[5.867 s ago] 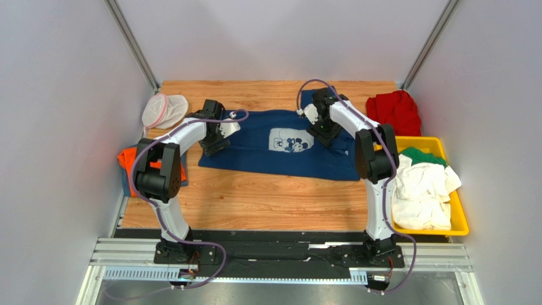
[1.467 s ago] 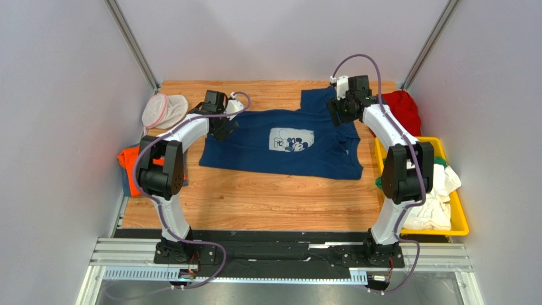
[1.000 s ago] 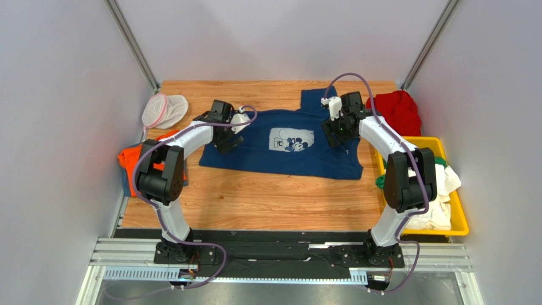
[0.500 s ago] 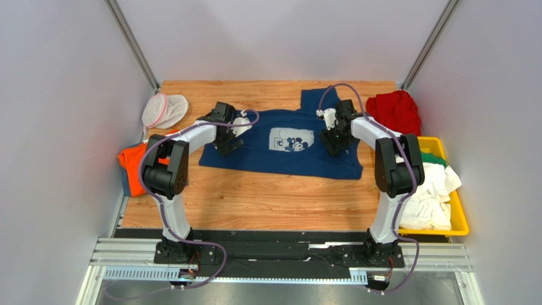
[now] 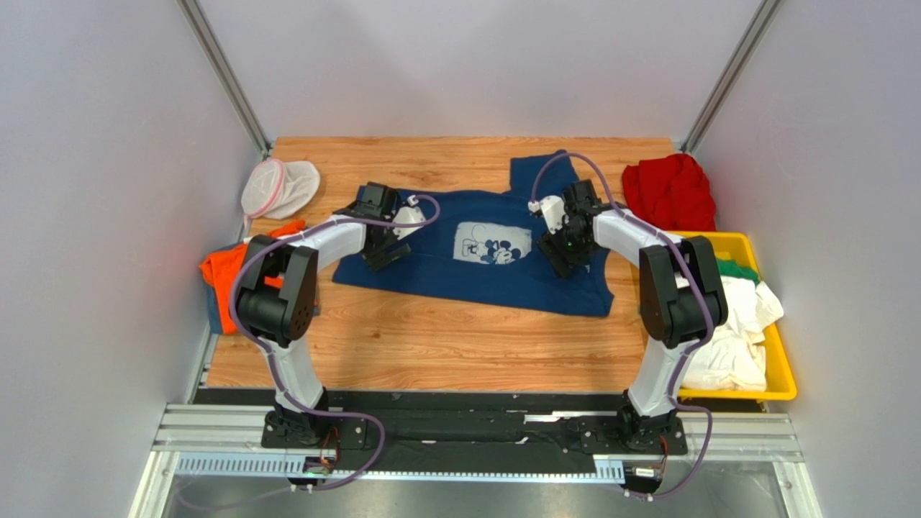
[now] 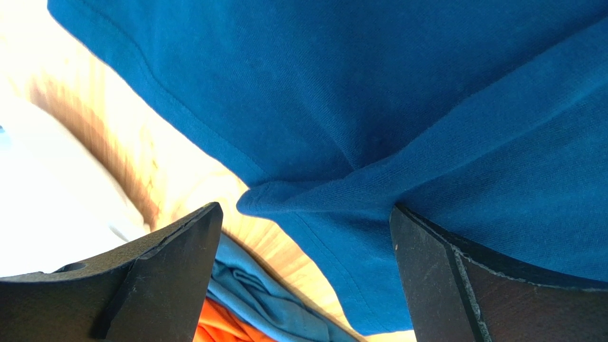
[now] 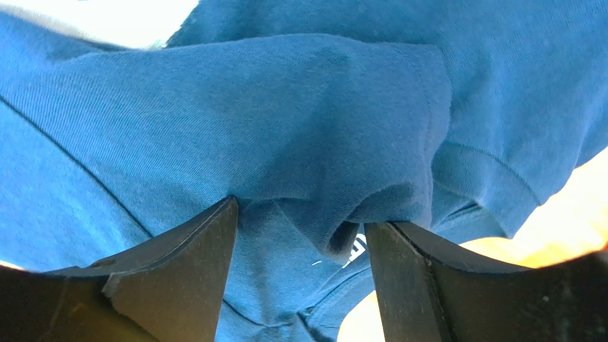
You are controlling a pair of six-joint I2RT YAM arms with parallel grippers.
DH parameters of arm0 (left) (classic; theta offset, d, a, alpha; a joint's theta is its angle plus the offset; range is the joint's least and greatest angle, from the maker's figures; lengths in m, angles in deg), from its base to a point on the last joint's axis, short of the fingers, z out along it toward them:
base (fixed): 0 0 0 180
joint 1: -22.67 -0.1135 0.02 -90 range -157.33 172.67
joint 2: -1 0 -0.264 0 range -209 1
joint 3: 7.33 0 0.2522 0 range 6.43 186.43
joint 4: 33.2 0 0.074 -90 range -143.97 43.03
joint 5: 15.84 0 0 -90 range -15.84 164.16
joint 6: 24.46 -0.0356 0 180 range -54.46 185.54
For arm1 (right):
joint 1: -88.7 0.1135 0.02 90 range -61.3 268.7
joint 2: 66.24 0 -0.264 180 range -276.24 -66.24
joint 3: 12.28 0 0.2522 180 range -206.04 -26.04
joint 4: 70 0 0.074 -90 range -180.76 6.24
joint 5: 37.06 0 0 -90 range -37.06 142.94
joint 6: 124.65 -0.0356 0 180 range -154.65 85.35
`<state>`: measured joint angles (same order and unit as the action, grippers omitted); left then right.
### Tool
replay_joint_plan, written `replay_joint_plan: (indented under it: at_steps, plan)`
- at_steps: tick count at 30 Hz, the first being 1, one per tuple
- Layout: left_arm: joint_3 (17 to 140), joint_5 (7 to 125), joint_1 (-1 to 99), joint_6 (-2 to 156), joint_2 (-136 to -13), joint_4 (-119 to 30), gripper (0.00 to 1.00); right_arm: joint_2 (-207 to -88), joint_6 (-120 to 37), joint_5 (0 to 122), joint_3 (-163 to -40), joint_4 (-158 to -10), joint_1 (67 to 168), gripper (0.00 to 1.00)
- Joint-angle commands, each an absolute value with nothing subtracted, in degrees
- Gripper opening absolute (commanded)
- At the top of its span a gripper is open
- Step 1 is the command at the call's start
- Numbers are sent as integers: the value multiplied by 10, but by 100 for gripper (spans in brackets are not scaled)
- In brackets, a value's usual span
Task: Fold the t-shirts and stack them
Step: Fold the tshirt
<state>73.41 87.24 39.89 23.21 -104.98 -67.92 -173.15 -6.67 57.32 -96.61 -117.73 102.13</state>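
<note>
The navy blue t-shirt (image 5: 476, 264) with the pale Mickey print lies spread flat at the middle back of the table. My left gripper (image 5: 386, 244) is down on its hem end, and my right gripper (image 5: 557, 251) is down on its right shoulder area. In the left wrist view the left gripper (image 6: 305, 208) is open, with a folded ridge of the navy shirt (image 6: 357, 85) between its fingers. In the right wrist view the right gripper (image 7: 300, 214) is open, with a bunched fold of the shirt (image 7: 285, 107) hanging between its fingers. A red t-shirt (image 5: 670, 189) lies at the back right.
An orange t-shirt (image 5: 222, 275) on blue cloth lies at the left edge, and it also shows in the left wrist view (image 6: 221, 329). A white mesh pouch (image 5: 278, 186) sits at the back left. A yellow bin (image 5: 781, 380) on the right holds white (image 5: 716, 329) and green (image 5: 719, 264) shirts.
Both grippers moved slightly nearer. The navy shirt's body shifted slightly toward the near side with them.
</note>
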Motion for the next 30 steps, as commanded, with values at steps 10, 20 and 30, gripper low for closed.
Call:
replay_joint_plan:
  at_steps: [10, 20, 30]
  plan:
    - [604, 905, 432, 244, -974, -704, 97, -1657, -19, 550, -864, -1255, 1049, 70]
    - [501, 909, 469, 276, -887, -723, 97, -1614, -34, 554, -826, -1271, 1072, 70]
    - [431, 901, 493, 320, -787, -760, 97, -1534, -51, 540, -797, -1305, 1101, 71]
